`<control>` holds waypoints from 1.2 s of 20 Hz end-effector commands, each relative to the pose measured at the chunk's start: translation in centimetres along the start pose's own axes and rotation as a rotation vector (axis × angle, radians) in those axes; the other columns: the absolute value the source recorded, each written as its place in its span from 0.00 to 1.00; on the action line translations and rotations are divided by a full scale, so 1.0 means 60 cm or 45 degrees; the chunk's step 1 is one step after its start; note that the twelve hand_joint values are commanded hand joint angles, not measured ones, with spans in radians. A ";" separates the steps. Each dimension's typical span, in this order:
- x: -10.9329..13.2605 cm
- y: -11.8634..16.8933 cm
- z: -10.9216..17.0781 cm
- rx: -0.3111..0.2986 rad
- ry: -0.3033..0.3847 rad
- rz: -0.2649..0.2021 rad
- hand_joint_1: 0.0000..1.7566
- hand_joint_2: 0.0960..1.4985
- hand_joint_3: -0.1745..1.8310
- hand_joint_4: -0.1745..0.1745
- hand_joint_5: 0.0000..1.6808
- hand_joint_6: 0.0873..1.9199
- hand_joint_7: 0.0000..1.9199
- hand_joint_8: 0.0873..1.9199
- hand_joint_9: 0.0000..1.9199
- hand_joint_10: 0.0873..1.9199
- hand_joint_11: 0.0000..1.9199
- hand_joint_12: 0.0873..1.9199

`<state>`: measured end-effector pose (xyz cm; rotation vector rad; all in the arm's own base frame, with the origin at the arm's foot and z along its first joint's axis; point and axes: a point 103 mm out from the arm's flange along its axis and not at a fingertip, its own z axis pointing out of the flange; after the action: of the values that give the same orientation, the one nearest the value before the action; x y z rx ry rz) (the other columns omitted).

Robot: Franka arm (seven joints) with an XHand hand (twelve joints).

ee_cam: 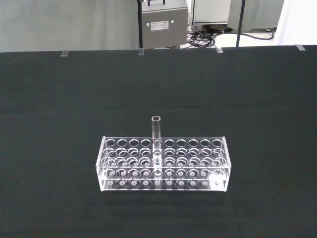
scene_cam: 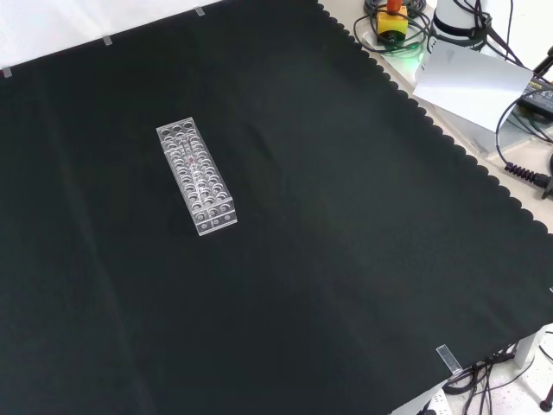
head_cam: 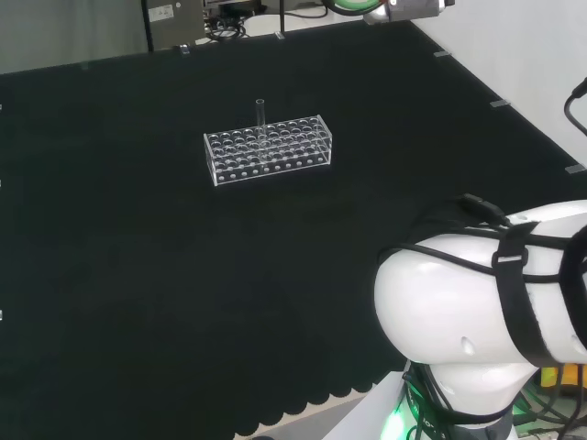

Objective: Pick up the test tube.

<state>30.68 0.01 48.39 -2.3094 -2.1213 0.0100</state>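
Observation:
A clear test tube (head_cam: 260,117) (ee_cam: 156,144) stands upright in a clear plastic rack (head_cam: 267,149) (scene_cam: 196,176) (ee_cam: 163,164) with several rows of round holes. The tube sits near the rack's middle and its open top rises above the rack. In the front view the tube (scene_cam: 190,162) is faint inside the rack, seen from above. The rack rests on the black cloth, far from the arm's white links (head_cam: 486,312) in the head view. The wrist view looks at the rack from some way off.
The black cloth (scene_cam: 328,259) spreads wide around the rack. Its scalloped edge runs along the right in the front view, with cables and a yellow and red button box (scene_cam: 390,21) beyond. A grey box (ee_cam: 163,22) and cables stand behind the bench in the wrist view.

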 end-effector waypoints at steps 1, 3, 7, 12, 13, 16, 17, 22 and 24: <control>-0.004 0.001 0.002 -0.008 -0.008 0.003 0.26 0.47 0.32 0.34 0.06 0.05 0.04 0.19 0.05 0.27 0.03 0.70; -0.006 0.004 0.003 -0.004 -0.007 0.009 0.22 0.51 0.28 0.34 0.03 0.00 0.01 0.15 0.01 0.24 0.01 0.69; -0.012 0.018 0.004 -0.002 0.009 -0.005 0.21 0.54 0.24 0.34 0.02 0.00 0.00 0.14 0.00 0.24 0.00 0.69; -0.002 0.065 0.017 0.008 -0.013 -0.031 0.29 0.55 0.19 0.32 0.06 0.00 0.01 0.32 0.00 0.39 0.00 0.75; -0.001 0.077 0.020 0.016 -0.012 -0.029 0.32 0.55 0.19 0.31 0.07 0.00 0.01 0.36 0.00 0.43 0.00 0.77; 0.004 0.113 0.032 0.045 -0.004 -0.022 0.36 0.55 0.19 0.26 0.12 0.00 0.04 0.40 0.02 0.48 0.00 0.81; 0.008 0.126 0.038 0.059 -0.004 -0.023 0.37 0.55 0.19 0.26 0.12 0.00 0.05 0.41 0.03 0.49 0.00 0.82; 0.019 0.184 0.072 0.124 -0.041 -0.046 0.37 0.55 0.19 0.23 0.15 0.00 0.08 0.42 0.06 0.49 0.00 0.83; 0.022 0.204 0.087 0.146 -0.047 -0.048 0.38 0.55 0.20 0.23 0.15 0.00 0.08 0.42 0.06 0.49 0.00 0.83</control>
<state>36.19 -0.19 47.33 -2.2797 -2.1298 0.0433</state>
